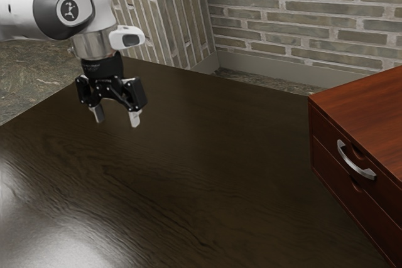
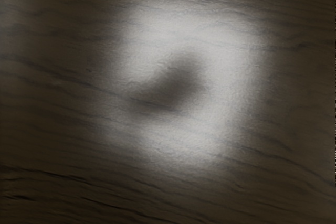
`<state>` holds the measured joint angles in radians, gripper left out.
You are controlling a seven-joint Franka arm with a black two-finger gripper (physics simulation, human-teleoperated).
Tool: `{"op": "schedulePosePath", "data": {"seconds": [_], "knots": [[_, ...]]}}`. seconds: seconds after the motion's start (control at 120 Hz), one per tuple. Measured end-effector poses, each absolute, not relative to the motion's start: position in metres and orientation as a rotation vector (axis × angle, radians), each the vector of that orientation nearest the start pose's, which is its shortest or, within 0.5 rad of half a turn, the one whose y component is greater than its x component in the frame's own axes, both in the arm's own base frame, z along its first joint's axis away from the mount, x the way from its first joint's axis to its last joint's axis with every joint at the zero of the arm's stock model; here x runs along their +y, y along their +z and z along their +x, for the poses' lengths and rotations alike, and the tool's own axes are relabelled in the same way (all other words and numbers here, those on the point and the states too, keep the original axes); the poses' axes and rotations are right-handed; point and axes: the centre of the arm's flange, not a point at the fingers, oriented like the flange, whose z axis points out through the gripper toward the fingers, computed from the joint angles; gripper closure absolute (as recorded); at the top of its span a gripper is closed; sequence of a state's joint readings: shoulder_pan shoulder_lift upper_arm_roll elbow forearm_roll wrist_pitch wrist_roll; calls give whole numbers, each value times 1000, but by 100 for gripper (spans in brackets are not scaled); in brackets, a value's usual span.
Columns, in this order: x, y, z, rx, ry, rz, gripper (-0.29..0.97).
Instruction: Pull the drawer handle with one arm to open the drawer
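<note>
1. Dark wooden bench (image 1: 188, 174) spans the scene.
2. Red-brown drawer cabinet (image 1: 364, 101) sits at the exterior view's right edge.
3. End effector (image 1: 116, 117) hovers above the bench, fingers spread wide, empty, well apart from the cabinet.
4. Silver drawer handle (image 1: 355, 160) sits on the cabinet's front.

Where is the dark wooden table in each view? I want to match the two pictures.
Exterior view: the table spreads across the lower picture, beneath the open fingers and up to the drawer cabinet at the exterior view's right.
Wrist view: the table lies straight below the hand, with a bright patch of light on it.
Shared landmark: the table's dark streaked grain.
</note>
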<state>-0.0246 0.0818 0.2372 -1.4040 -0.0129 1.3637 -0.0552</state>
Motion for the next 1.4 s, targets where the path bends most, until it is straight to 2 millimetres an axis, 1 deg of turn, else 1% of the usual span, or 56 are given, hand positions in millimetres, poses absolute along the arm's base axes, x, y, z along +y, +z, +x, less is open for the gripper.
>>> {"op": "schedulePosePath", "data": {"seconds": [0.2,0.308,0.35,0.367,0.4,0.5,0.525,0.55,0.608,0.717,0.775,0.833,0.883,0.933,0.967,1.0,1.042,1.092,1.133,1.158,1.175,1.217,1.292,1.325,1.358,1.4], "knots": [[107,642,549,-415,162,-3111,0],[110,643,548,-430,153,-3121,0],[116,646,545,-455,143,-3139,0],[120,648,543,-469,138,-3145,0],[128,659,537,-495,107,-3152,0],[142,722,512,-547,-83,-3159,0],[145,732,507,-562,-116,-3157,0],[148,738,504,-581,-135,-3154,0],[156,744,500,-651,-150,-3144,0],[169,739,499,-856,-125,-3100,0],[168,739,499,-993,-114,-3064,0],[162,739,501,-1127,-103,-3020,0],[151,739,504,-1224,-94,-2985,0],[137,735,511,-1297,-75,-2956,0],[125,728,519,-1332,-53,-2940,0],[107,721,529,-1347,-34,-2931,0],[72,712,543,-1328,-16,-2938,0],[14,703,556,-1261,-1,-2966,0],[-32,697,562,-1209,5,-2988,0],[-53,693,564,-1196,8,-2994,0],[-63,691,565,-1196,9,-2995,0],[-76,687,568,-1224,4,-2985,0],[-79,678,577,-1320,-3,-2947,0],[-84,672,582,-1350,-6,-2934,0],[-95,666,587,-1364,-10,-2930,0],[-118,658,590,-1356,-15,-2936,0]]}}
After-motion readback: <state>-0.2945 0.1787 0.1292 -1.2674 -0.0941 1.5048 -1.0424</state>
